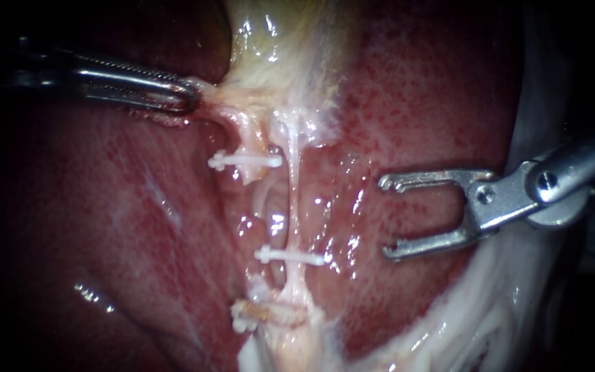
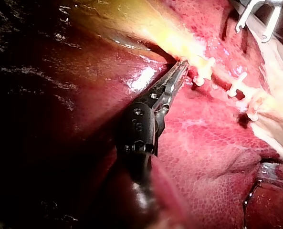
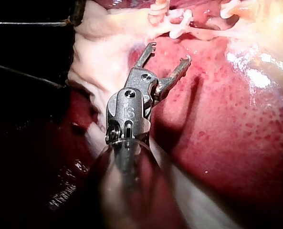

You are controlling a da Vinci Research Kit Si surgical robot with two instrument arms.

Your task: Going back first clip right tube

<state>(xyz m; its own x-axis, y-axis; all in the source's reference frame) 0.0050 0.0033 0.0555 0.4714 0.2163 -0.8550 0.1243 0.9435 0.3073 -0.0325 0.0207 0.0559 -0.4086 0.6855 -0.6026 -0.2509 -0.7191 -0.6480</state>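
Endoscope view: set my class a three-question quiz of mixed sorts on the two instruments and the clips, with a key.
1. True or false: the right instrument holds a clip between its jaws.
2. How many white clips show along the tubes? A) one B) three C) five
3. Fill the gap: the left instrument has its jaws ____ on a strand of pale tissue.
Key: 1 false, its jaws stand open and empty; 2 B; 3 shut.
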